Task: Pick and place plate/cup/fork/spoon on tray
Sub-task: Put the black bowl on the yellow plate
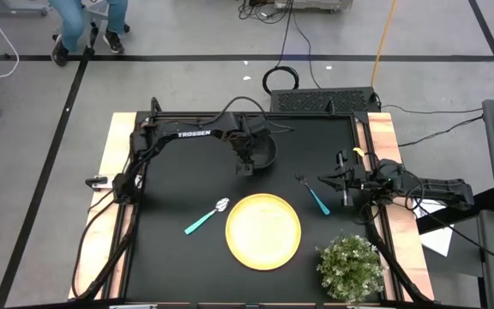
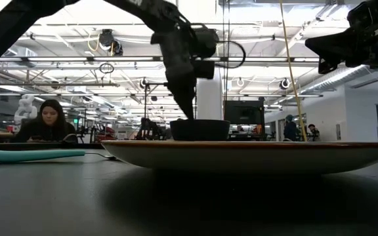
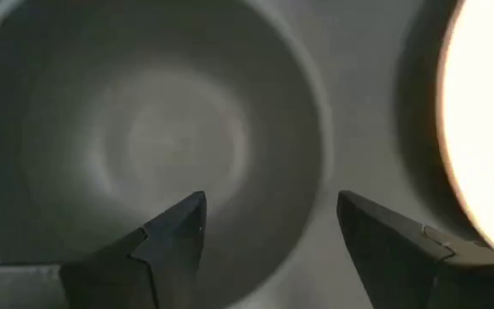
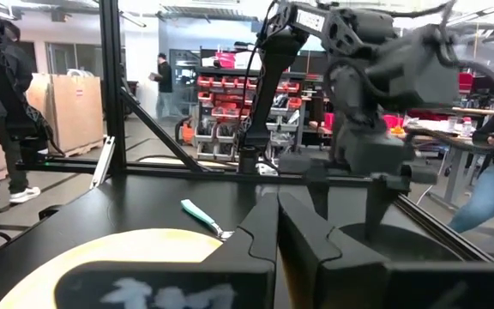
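The dark cup (image 1: 267, 152) stands on the black table beyond the yellow tray (image 1: 263, 230). My left gripper (image 1: 245, 165) is open and points down over the cup's rim (image 3: 316, 129). One finger (image 3: 178, 236) is inside the bowl and the other (image 3: 388, 245) is outside it. The low view shows the gripper (image 2: 188, 111) reaching into the cup (image 2: 200, 129). The spoon (image 1: 206, 219) lies flat to the left of the tray. The fork (image 1: 313, 196) lies flat to the right of the tray. My right gripper (image 1: 347, 184) is shut and empty just right of the fork.
A potted plant (image 1: 350, 266) stands at the near right corner, close to the tray. Cables and a dark box (image 1: 324, 100) lie at the far edge. A person (image 2: 48, 121) sits in the room beyond the table.
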Robot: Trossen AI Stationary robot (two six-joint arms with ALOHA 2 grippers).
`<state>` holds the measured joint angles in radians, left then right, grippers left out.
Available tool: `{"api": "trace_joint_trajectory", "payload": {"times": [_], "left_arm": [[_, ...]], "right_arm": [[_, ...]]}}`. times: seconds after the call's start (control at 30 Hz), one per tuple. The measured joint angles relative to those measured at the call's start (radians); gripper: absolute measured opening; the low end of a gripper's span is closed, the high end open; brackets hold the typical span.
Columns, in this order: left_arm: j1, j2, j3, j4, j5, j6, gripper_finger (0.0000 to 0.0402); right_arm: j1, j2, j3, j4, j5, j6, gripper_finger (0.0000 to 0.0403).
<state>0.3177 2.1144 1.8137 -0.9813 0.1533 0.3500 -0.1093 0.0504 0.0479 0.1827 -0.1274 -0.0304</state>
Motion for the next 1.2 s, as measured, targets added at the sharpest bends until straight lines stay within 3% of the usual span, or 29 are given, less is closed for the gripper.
{"api": "trace_joint_trajectory", "payload": {"times": [1.2], "left_arm": [[-0.025, 0.013, -0.013, -0.001, 0.022, 0.043, 0.0269]], "right_arm": [[0.000, 0.010, 0.000, 0.000, 0.000, 0.014, 0.0000]]}}
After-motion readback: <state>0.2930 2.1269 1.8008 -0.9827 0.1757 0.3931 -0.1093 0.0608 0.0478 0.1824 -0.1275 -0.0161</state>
